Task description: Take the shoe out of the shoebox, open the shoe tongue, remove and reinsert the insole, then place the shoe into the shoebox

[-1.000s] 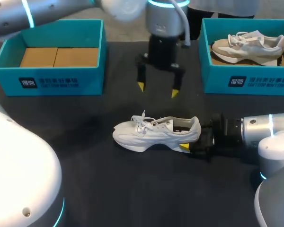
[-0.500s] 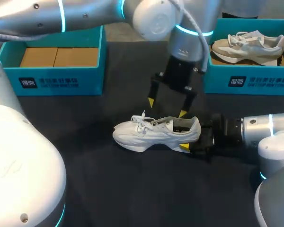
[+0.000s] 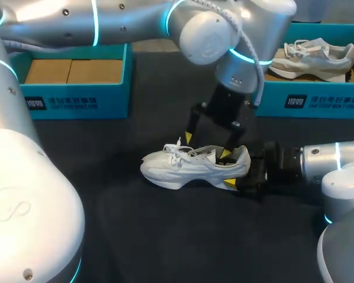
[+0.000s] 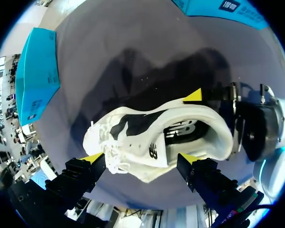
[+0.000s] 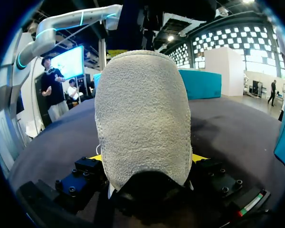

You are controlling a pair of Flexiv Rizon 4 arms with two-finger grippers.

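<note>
**Item:** white shoe [image 3: 192,165], stood on its sole on the table [image 3: 135,236], out of either box, toe pointed away from the right gripper [image 3: 241,172].

**Right gripper:** heel was clamped from both sides.

**Left gripper [image 3: 206,145]:** fingers were spread wide and nothing was held. It was poised just over the laces and collar.

**Risks judged:** laces could be snagged instead of the tongue if the tips were set too far forward. The shoe could be wrenched from the heel clamp by a hard pull.

**Change noted:** the left gripper was brought down and nearer from the table's far side. Shoe and right gripper were left unmoved.
</note>
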